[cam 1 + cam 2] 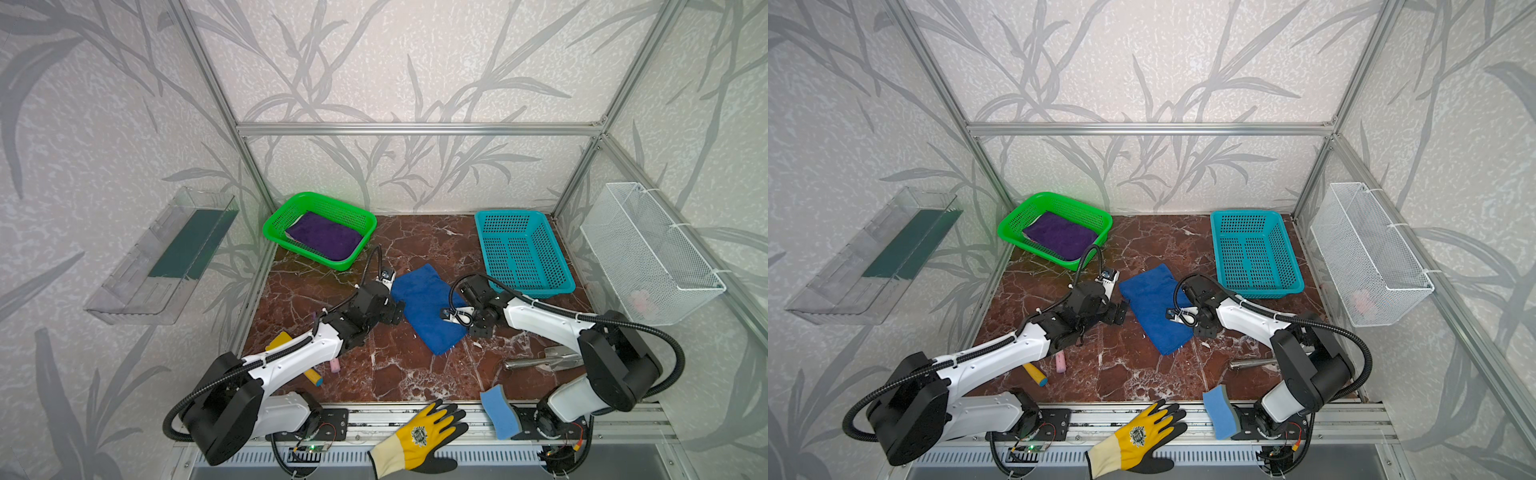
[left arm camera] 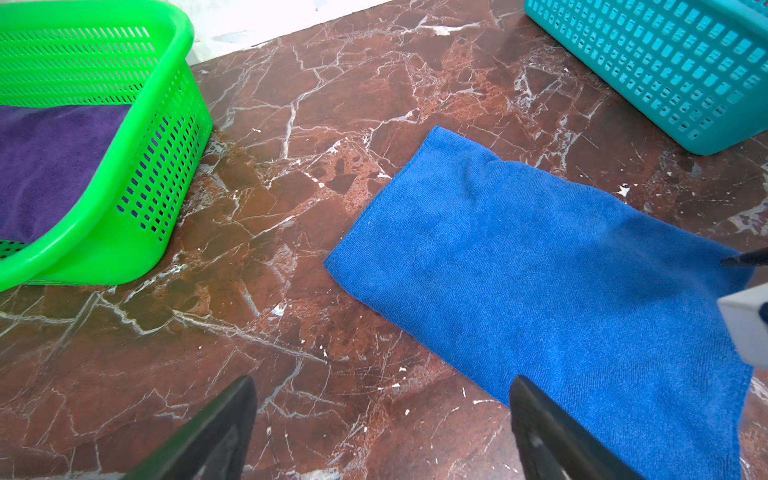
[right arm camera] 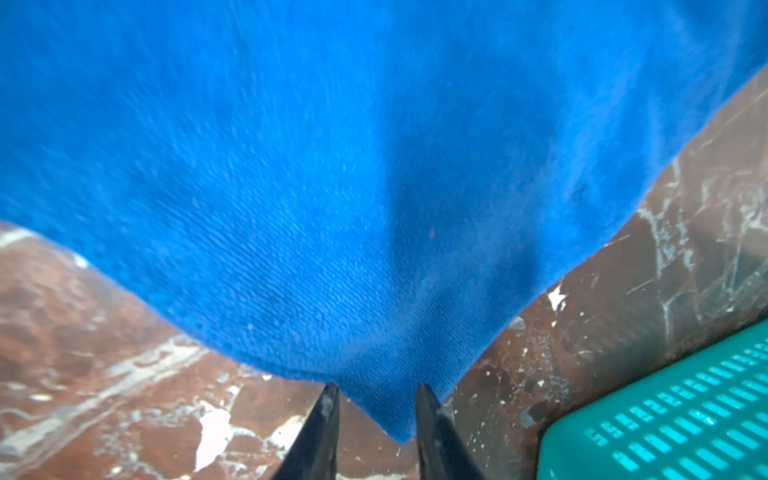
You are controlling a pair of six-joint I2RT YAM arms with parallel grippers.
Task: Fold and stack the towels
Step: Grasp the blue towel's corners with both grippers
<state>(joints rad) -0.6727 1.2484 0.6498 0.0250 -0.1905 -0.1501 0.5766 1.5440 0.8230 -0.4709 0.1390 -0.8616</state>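
On the worktop (image 1: 399, 374), royal blue towel (image 1: 419, 299); left hand (image 2: 382, 380) at its nine o'clock, wide open; right hand (image 3: 376, 388) at three o'clock, parted astride a corner.

no legible text, glove (image 1: 419, 436) emblem unreadable

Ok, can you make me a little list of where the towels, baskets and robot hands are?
blue towel: folded, flat on the table, in the middle
purple towel: in the green basket
teal basket: no towel in it
left gripper: open, beside the blue towel
right gripper: slightly open, tips at the blue towel's corner
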